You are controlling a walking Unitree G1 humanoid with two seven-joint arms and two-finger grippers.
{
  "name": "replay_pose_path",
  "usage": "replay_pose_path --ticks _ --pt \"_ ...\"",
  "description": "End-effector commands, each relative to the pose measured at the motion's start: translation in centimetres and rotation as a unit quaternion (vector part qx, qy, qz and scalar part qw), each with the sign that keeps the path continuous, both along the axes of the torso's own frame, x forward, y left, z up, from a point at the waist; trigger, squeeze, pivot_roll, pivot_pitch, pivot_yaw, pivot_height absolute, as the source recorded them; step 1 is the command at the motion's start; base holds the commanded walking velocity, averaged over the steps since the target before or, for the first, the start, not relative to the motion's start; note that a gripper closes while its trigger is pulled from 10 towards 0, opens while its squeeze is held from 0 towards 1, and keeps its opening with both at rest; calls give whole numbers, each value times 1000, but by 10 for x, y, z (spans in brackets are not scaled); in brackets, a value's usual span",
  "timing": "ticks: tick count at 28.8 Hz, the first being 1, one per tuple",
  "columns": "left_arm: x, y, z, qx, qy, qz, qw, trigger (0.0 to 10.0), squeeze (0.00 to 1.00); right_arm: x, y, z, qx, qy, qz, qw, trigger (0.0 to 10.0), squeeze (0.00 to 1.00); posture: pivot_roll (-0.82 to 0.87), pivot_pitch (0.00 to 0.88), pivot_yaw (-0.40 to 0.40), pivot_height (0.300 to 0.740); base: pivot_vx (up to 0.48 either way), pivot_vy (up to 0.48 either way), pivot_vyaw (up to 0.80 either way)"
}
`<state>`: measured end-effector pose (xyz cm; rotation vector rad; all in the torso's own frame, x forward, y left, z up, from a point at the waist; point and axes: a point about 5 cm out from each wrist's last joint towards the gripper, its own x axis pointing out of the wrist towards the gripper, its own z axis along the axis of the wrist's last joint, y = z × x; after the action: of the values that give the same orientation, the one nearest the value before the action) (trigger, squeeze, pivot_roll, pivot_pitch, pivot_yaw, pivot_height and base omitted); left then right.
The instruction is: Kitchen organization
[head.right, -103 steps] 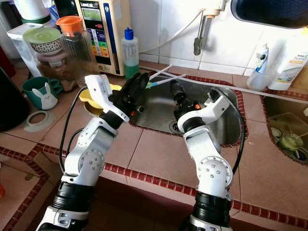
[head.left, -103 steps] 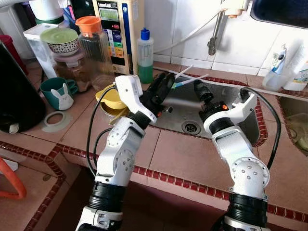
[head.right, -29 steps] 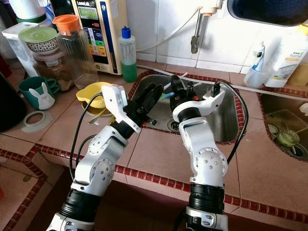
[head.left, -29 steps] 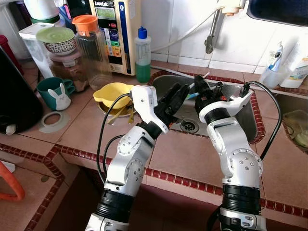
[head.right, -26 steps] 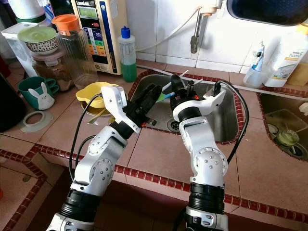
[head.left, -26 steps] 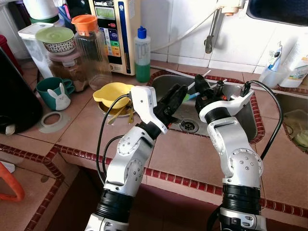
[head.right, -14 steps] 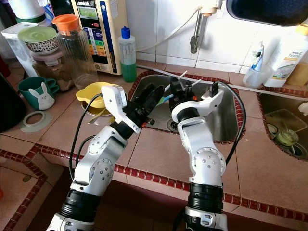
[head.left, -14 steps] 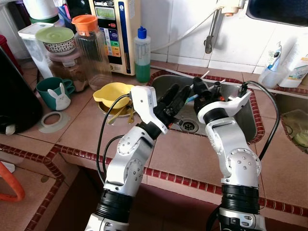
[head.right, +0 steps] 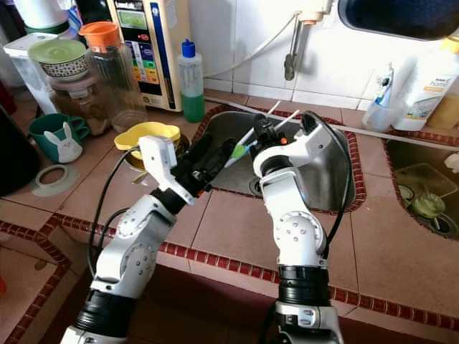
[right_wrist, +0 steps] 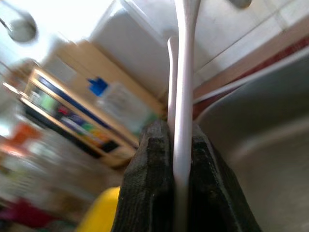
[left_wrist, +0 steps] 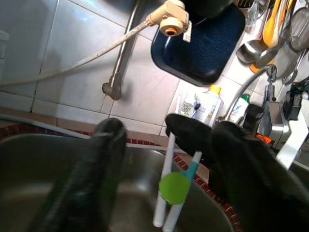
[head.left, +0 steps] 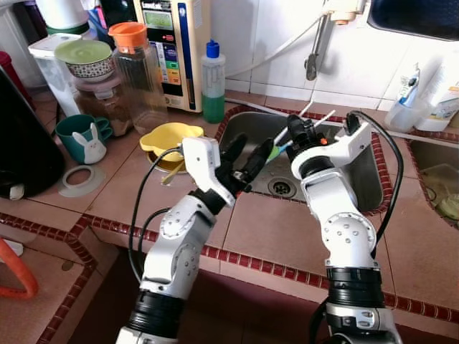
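Note:
Two white-handled utensils [head.left: 310, 113], one ending in a round green tip [head.right: 238, 151], are clamped in my right gripper [head.left: 296, 133] above the steel sink [head.left: 358, 179]. In the right wrist view the pads [right_wrist: 153, 183] press on a white handle [right_wrist: 183, 87]. My left gripper [head.left: 251, 154] is open at the sink's near left rim, with its fingers spread to either side of the green tip [left_wrist: 175, 187] and not touching it. The handles point up toward the wall tiles.
A yellow bowl [head.left: 168, 137] sits on the tiled counter left of the sink. Behind it stand a green soap bottle [head.left: 214, 82], an orange-lidded jar [head.left: 136, 72] and a water unit [head.left: 176, 43]. A teal bunny mug [head.left: 86, 140] is further left. A tap hose [head.left: 314, 57] hangs over the sink.
My right gripper has turned a little and stayed at about the same height, with the utensils' green tip still near the left gripper. The left arm has drawn back and to the left, and its fingers now flank the tip.

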<state>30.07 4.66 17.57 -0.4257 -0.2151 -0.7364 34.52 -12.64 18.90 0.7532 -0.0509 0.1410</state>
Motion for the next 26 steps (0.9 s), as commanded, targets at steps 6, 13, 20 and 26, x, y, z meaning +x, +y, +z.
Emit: replay_pose_path --ticks 6,13,20,26 --pt "-5 -7 2 15 -14 -22 1000 10000 1000 10 2 0 -204 -56 29 977 0 0 -5 0 5 740 0 0 0" --pt "-6 -7 -1 27 -11 -24 999 10000 1000 15 -12 -25 -447 -57 42 892 10000 0 -2 0 4 740 0 0 0" --pt "-8 -6 -9 60 -3 -27 998 10000 1000 14 -33 -54 -557 -28 55 829 10000 0 9 0 4 740 0 0 0" --pt "-11 -6 -23 111 12 -31 993 10000 1000 19 -54 -65 -597 9 47 801 10000 0 13 0 8 740 0 0 0"
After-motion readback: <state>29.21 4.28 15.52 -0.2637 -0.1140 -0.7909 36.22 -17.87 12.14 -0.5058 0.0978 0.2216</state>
